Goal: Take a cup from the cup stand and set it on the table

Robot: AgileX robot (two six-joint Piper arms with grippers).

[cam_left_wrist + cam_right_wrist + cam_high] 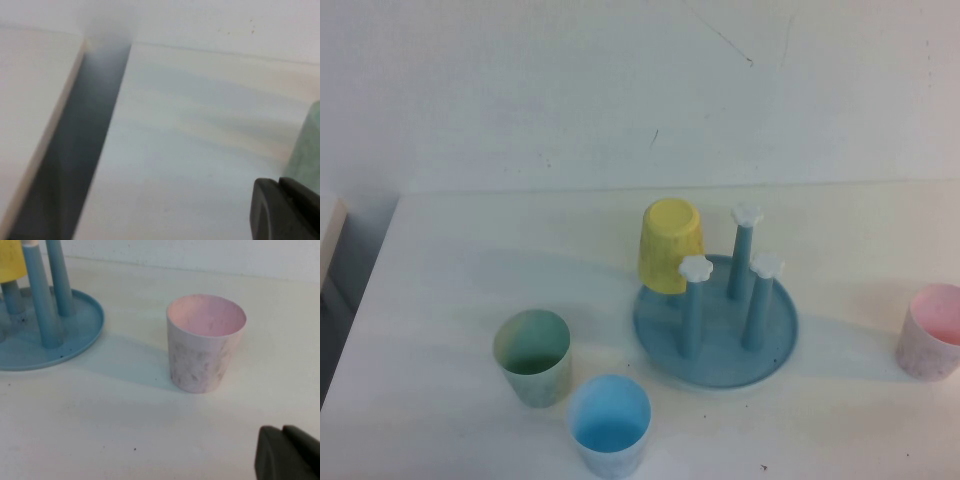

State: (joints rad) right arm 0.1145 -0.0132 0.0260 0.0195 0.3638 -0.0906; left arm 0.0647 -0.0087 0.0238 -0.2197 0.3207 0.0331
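Note:
The yellow cup [670,245] hangs upside down on the back left peg of the blue cup stand [715,365], which stands mid-table on the white table [470,260]. Three other pegs with white flower caps are bare. In the right wrist view the cup's edge [11,260] and the stand [75,335] show at the far side. My right gripper [283,455] is shut and empty, low over the table near the pink cup. My left gripper [280,210] is shut and empty, beside the pale green cup near the table's left edge. Neither arm shows in the high view.
A pale green cup [532,357] and a blue cup [610,425] stand upright front left of the stand. A pink cup [932,330] stands at the right edge; it also shows in the right wrist view [205,342]. The green cup's side [305,150] shows in the left wrist view.

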